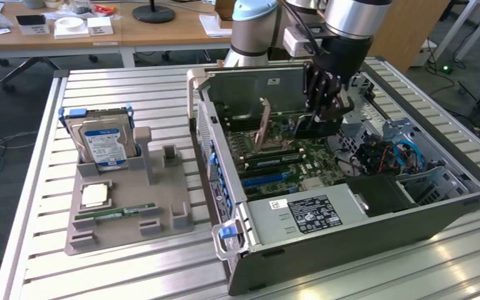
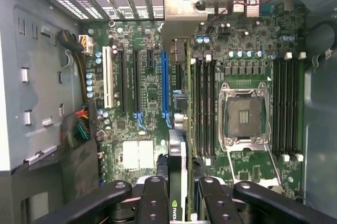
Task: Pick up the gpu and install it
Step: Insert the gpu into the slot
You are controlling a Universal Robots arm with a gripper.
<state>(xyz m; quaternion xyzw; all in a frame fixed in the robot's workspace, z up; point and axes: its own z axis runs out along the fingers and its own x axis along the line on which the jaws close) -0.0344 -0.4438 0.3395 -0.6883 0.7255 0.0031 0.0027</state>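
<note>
From the exterior view, the robot arm reaches down into the open computer case (image 1: pixel 349 237) that sits on the metal table (image 1: pixel 98 275). Its gripper (image 1: pixel 322 115) is low inside the case, and a dark flat piece, the gpu (image 1: pixel 314 129), sits between its fingers. I cannot tell from here if the card touches the board. Toward the exterior view's left, close beside the case, is a grey holder (image 1: pixel 132 219). A hard drive (image 1: pixel 102 144) with a blue and white label stands in it, and a small green memory stick (image 1: pixel 115 214) lies flat near its front. The wrist view looks straight down at the green motherboard (image 2: pixel 137 129). Here the card is a very thin line seen from its edge, with the black fingers (image 2: pixel 152 195) pressed close on both sides of it. Its silvery bracket (image 2: pixel 181 16) is at the far end, by the case wall with the blue clips. The card runs just beside the long blue slot (image 2: pixel 165 82), between that slot and the memory sticks (image 2: pixel 202 103). The square chip socket (image 2: pixel 243 116) lies past those sticks.
</note>
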